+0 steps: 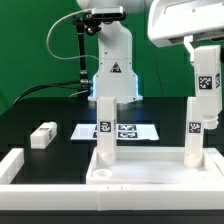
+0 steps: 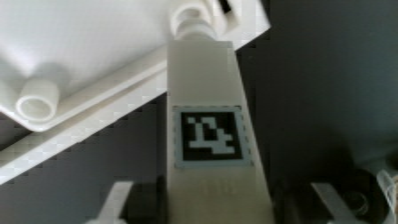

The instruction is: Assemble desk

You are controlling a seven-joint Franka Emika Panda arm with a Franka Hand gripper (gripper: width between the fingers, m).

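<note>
White smooth square-sided leg [image 2: 208,110] is held between fingers [image 2: 118,202] of end effector [image 2: 222,202].

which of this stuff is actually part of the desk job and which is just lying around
Desk job: tabletop panel, upright leg, second upright leg, raised leg, loose leg lying flat.
Just lying about: marker board, white border bars.
</note>
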